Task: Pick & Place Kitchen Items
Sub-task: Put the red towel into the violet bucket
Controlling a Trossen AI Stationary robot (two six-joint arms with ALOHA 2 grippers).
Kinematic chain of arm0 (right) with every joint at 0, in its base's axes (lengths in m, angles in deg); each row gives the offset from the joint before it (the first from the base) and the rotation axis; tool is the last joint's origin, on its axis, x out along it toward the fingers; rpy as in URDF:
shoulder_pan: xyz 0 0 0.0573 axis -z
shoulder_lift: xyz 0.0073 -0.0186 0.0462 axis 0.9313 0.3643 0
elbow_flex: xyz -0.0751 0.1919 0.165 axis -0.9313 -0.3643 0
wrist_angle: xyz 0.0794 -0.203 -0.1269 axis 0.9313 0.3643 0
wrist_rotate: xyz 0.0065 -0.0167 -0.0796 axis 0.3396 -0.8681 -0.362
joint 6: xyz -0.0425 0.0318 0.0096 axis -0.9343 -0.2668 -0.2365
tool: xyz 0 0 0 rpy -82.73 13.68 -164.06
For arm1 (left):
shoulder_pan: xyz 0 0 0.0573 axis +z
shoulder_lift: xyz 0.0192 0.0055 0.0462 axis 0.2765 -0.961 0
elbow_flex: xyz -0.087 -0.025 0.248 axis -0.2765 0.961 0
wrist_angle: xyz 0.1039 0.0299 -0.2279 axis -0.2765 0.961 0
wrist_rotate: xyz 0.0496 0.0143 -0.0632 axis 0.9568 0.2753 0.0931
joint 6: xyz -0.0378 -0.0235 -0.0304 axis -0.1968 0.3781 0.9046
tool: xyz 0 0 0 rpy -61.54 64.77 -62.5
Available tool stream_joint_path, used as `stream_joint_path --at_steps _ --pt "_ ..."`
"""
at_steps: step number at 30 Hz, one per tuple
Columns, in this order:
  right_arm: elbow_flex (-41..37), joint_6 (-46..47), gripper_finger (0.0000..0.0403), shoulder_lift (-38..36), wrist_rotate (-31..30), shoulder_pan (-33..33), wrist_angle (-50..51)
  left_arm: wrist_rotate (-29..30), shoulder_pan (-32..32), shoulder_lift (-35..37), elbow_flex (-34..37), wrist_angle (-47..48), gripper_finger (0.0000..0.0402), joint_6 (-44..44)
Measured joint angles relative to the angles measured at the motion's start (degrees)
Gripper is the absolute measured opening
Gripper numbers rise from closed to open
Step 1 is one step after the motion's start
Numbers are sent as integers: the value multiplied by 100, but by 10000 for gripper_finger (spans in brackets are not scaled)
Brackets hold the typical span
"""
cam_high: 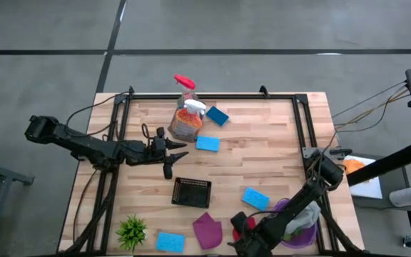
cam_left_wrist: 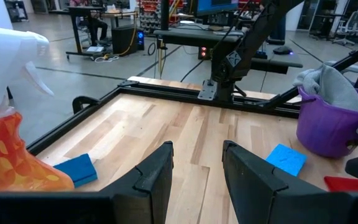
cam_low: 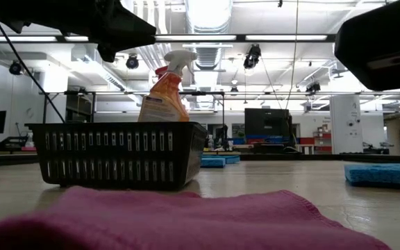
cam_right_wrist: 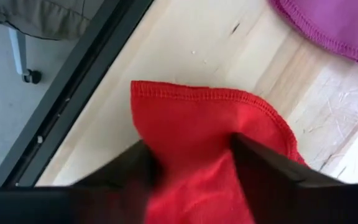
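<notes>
Red cloth (cam_right_wrist: 210, 155) flat on the surface (cam_high: 262, 153) at its near edge, beside the magenta cloth (cam_high: 207, 230), between the closing fingers of the right claw (cam_right_wrist: 191, 165). Purple bucket (cam_high: 298, 232) just beside, holding grey and green cloths (cam_left_wrist: 328, 81); black basket (cam_high: 191, 192) mid-surface, empty. Left claw (cam_left_wrist: 196, 171) hovering with fingers apart near orange spray bottle (cam_high: 186, 123) and blue sponge (cam_high: 207, 143).

Grey concrete floor (cam_high: 262, 25), ceiling strip lights (cam_low: 207, 10) — distant desks (cam_left_wrist: 98, 12)
</notes>
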Motion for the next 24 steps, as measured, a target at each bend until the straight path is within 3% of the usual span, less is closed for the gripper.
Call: stream_joint_path --at_steps 6,7,13,18,24 --pt "42 -95 43 -1 -77 -1 200 0 0 0 0 0 145 0" --pt "47 -144 32 -3 -148 -21 214 0 0 0 0 1 145 0" --pt "96 -486 19 -338 -645 -100 168 0 0 0 0 0 145 0" --pt "72 -785 18 -940 -695 -133 -212 -2 -2 0 0 0 145 -24" --pt "-586 -1488 18 -2001 -243 -219 -2059 -2 -4 0 0 0 145 -24"
